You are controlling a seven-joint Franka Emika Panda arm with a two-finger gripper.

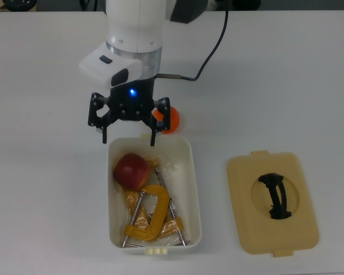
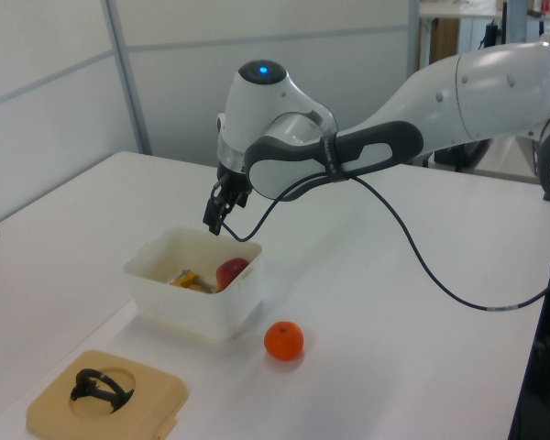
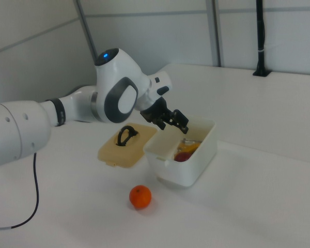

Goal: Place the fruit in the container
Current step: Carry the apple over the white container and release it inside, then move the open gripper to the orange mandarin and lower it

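My pincer is hanging open and empty just above the container's far short end in the top view; the apple is lying inside the container, resting against the yellow-orange C-clamps; the orange is sitting on the counter just outside the container, beside that same end.

White table before pale grey wall panels with metal uprights.
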